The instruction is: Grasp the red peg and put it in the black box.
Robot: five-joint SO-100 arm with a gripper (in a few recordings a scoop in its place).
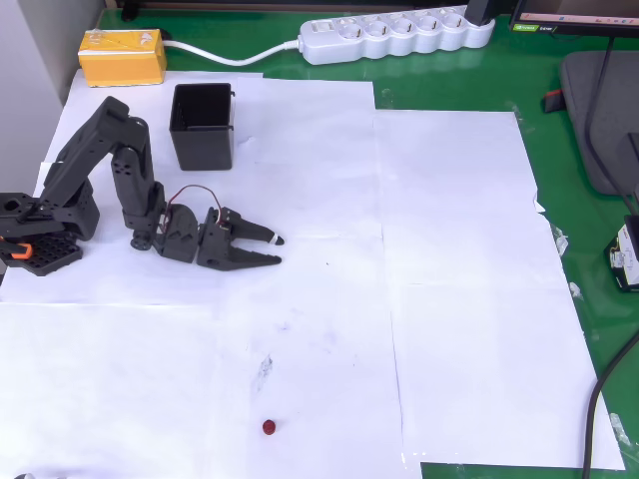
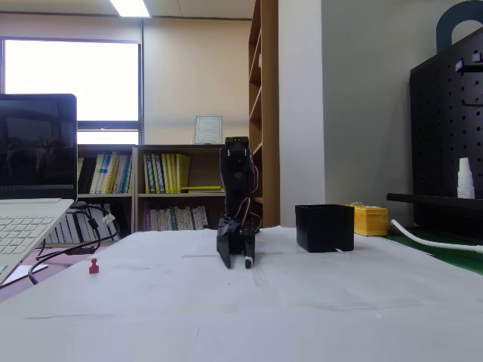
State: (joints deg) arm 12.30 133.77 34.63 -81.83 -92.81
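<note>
White paper covers the table; the red peg (image 1: 270, 427) lies well apart from the slightly spread hand (image 1: 277, 250).

Matt black plastic forms the black box (image 1: 203, 125) and the gripper (image 1: 277, 249), which rest on smooth white paper sheets (image 1: 459, 299) over a green mat (image 1: 559, 130).

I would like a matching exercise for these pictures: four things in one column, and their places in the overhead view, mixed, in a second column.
Things:
1. red peg
2. black box
3. yellow block
4. gripper

Places in the overhead view:
A. top left corner, on the green mat
B. near the bottom edge, alone on the white paper
C. left of centre, low over the paper
D. on the paper, right of and below the yellow block

Pairs: 1-B, 2-D, 3-A, 4-C
</note>
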